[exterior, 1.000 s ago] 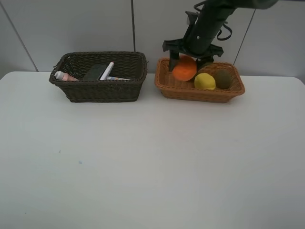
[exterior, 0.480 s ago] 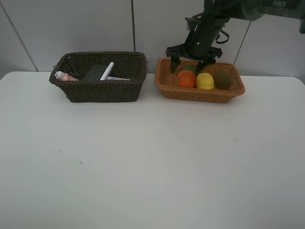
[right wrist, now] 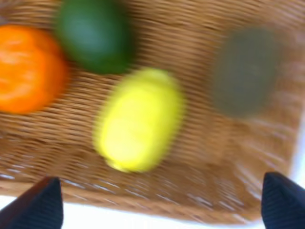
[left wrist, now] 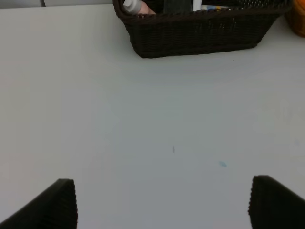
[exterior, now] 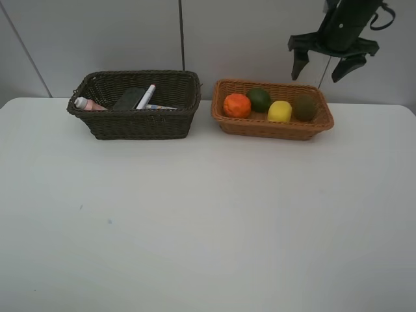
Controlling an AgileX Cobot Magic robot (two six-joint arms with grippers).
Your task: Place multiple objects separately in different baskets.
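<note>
With the orange [exterior: 237,105] resting at the 9 o'clock end of the light wicker basket [exterior: 273,129], retract the wide-open, empty right gripper [exterior: 333,62] to the right and slightly upward, clear of the rim.

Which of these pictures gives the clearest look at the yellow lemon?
The exterior high view: the yellow lemon appears sharp, lying in the light orange-tan wicker basket. The right wrist view shows it larger but motion-blurred. The left wrist view does not show it.

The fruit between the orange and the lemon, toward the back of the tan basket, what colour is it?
Dark green; the exterior high view shows it most sharply.
</note>
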